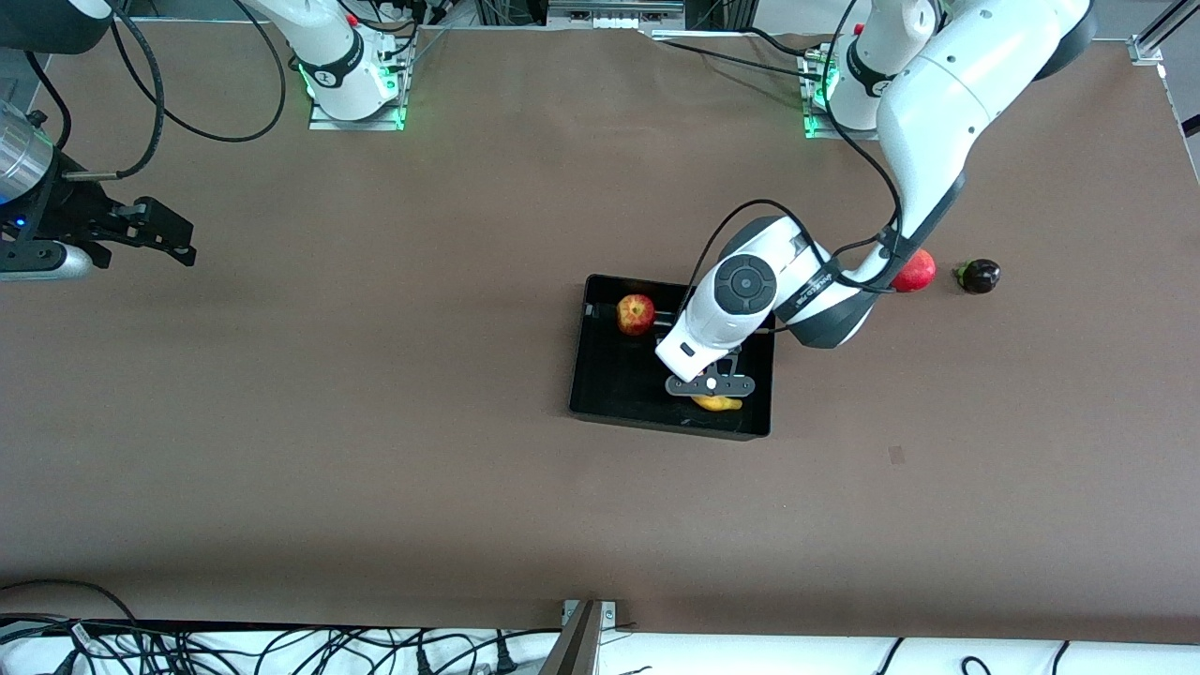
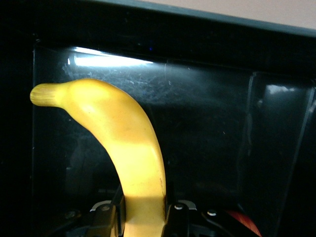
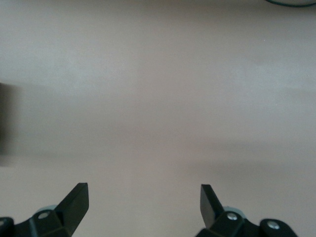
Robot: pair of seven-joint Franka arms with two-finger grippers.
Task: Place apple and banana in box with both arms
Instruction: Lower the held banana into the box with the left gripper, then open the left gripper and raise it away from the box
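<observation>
The black box (image 1: 600, 398) sits mid-table. The apple (image 1: 636, 314), red with yellow streaks, lies inside it at the corner toward the robots' bases. My left gripper (image 1: 714, 394) is down inside the box, shut on the yellow banana (image 1: 718, 403). In the left wrist view the banana (image 2: 129, 148) curves up from between the fingers (image 2: 109, 217) against the box's glossy floor. My right gripper (image 1: 159, 234) is open and empty, up over the bare table at the right arm's end; its fingertips (image 3: 76, 202) show wide apart in the right wrist view.
A uniformly red round fruit (image 1: 915, 272) and a dark purple fruit (image 1: 979, 276) lie on the table toward the left arm's end, beside that arm's elbow. Cables run along the table's edge nearest the camera.
</observation>
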